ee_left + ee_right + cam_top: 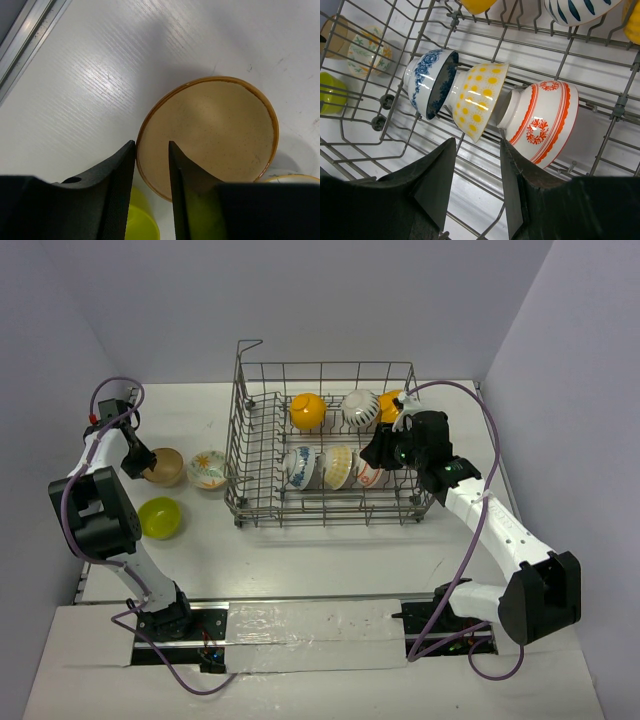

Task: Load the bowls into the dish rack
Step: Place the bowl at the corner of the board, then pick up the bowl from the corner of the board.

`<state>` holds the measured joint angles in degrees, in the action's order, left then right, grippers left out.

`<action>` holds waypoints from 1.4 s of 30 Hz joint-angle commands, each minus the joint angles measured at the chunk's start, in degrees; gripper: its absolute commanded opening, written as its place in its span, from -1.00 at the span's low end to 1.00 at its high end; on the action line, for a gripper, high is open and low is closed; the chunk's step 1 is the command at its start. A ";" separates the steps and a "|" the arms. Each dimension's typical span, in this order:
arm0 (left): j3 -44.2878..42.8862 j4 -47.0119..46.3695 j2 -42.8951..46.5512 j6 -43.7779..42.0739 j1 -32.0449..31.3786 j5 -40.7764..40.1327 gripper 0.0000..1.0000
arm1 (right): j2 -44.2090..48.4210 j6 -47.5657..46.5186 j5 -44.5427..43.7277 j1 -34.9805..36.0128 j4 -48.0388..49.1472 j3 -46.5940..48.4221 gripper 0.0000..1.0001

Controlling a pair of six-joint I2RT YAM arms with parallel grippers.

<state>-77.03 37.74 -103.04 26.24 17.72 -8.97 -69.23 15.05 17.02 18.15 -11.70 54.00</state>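
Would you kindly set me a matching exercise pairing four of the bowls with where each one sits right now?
Things:
1. tan bowl
2. lime green bowl
3. red-and-white bowl
4. white striped bowl

Places:
A. far row of the dish rack
B. on the table, its rim between the fingers of the left gripper
C. near row of the dish rack, right end
D. on the table, no gripper on it

Pairs: 1-B, 2-D, 3-C, 4-A
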 commanded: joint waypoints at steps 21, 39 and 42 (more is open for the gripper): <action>-3.48 1.38 6.97 1.18 -0.66 1.76 -0.13 | 1.91 -1.25 -1.02 1.27 -0.25 1.55 -0.03; 6.63 -1.44 10.50 -1.10 -17.01 -1.31 -0.07 | 1.73 -0.99 -1.46 1.45 -0.07 1.37 -0.03; 8.12 -1.44 9.88 -1.01 -18.41 -1.75 -0.07 | 1.56 -1.07 -1.55 1.54 -0.07 1.46 -0.03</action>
<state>-69.97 37.39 -92.71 26.04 0.60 -9.39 -68.88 14.85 16.32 19.16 -12.10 54.00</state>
